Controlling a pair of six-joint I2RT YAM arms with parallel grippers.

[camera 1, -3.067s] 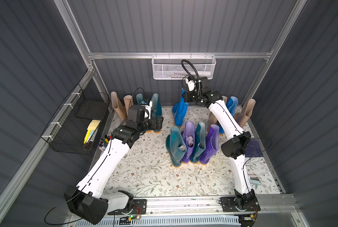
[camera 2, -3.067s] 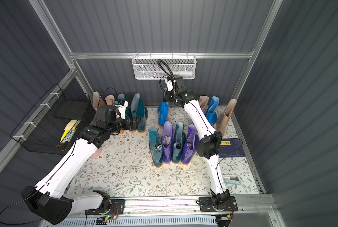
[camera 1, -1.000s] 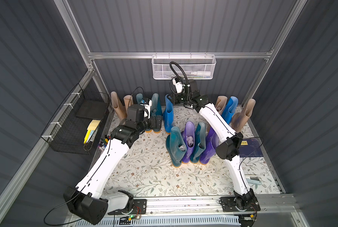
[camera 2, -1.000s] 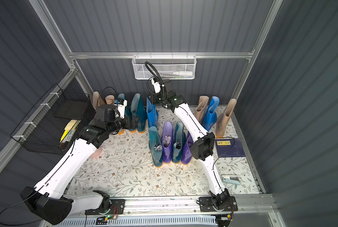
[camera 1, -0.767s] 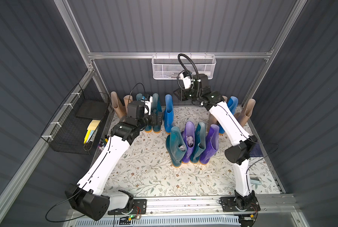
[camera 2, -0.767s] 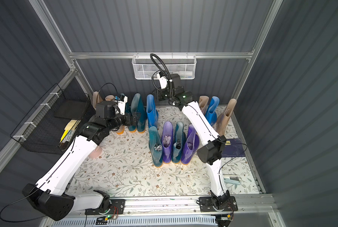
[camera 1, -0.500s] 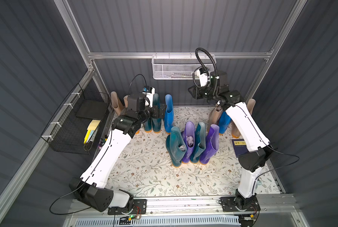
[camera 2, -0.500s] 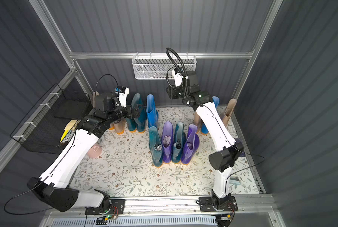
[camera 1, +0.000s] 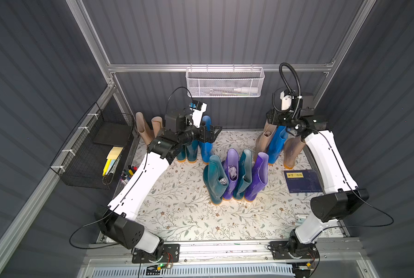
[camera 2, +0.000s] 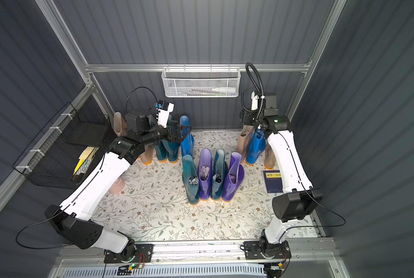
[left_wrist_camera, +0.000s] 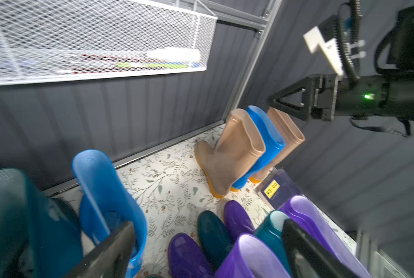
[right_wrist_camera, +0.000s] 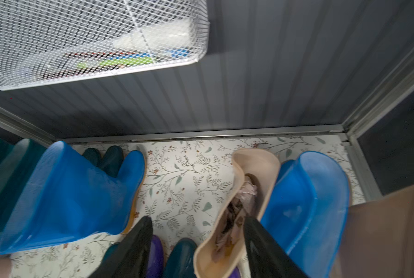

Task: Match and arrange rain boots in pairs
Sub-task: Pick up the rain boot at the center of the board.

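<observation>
The rain boots stand in three groups on the floral mat. At the back left are a beige pair [camera 1: 144,128], a dark teal pair [camera 1: 189,151] and one bright blue boot [camera 1: 206,144]. In the middle, teal [camera 1: 215,178], purple [camera 1: 231,166], teal [camera 1: 244,171] and purple [camera 1: 257,175] boots stand in a row. At the back right a blue boot [camera 1: 277,144] stands between two beige ones [camera 1: 262,142] [camera 1: 293,149]. My left gripper [camera 1: 212,134] is open and empty, beside the top of the left blue boot [left_wrist_camera: 105,192]. My right gripper [right_wrist_camera: 198,217] is open above the stuffed beige boot [right_wrist_camera: 235,216], not touching it.
A white wire basket [camera 1: 225,84] hangs on the back wall above the boots. A black wire basket [camera 1: 100,149] is fixed to the left wall, with markers [camera 1: 127,171] below it. A dark blue book [camera 1: 302,180] lies at the right edge and a pink cup [camera 2: 116,186] near the left arm.
My right gripper let go of the blue boot beside the teal pair, opened and swung right to above the back-right boots. My left arm rose and its gripper moved right.
</observation>
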